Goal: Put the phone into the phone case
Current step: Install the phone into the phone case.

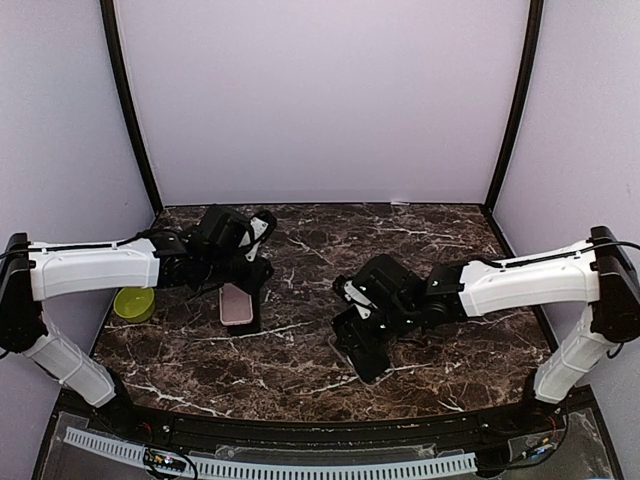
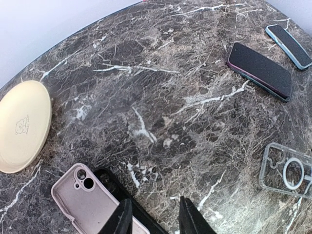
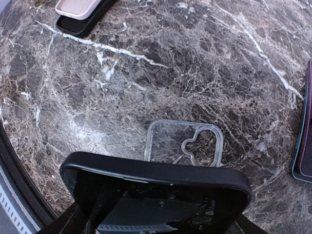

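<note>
Right claw (image 1: 362,338) nearest, clamped wide on black case (image 3: 156,175), prob. held up ready for loading. Clear case (image 3: 183,141) lies flat just beyond. Left claw (image 2: 155,220) is narrowly parted, gripping nothing, over pink case (image 2: 90,202) resting on black slab (image 2: 113,184). Phone (image 2: 261,70) lies flat at right, w/ second phone (image 2: 290,46) beside it. Counter (image 1: 300,372) is dark veined marble, w/ lilac walls (image 1: 320,100) behind.

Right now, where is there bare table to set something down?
The widest bare marble lies between the pale dish, the pink case and the dark phone. Crowded on the right: dark phone, blue-edged phone and clear case lie close together.
</note>
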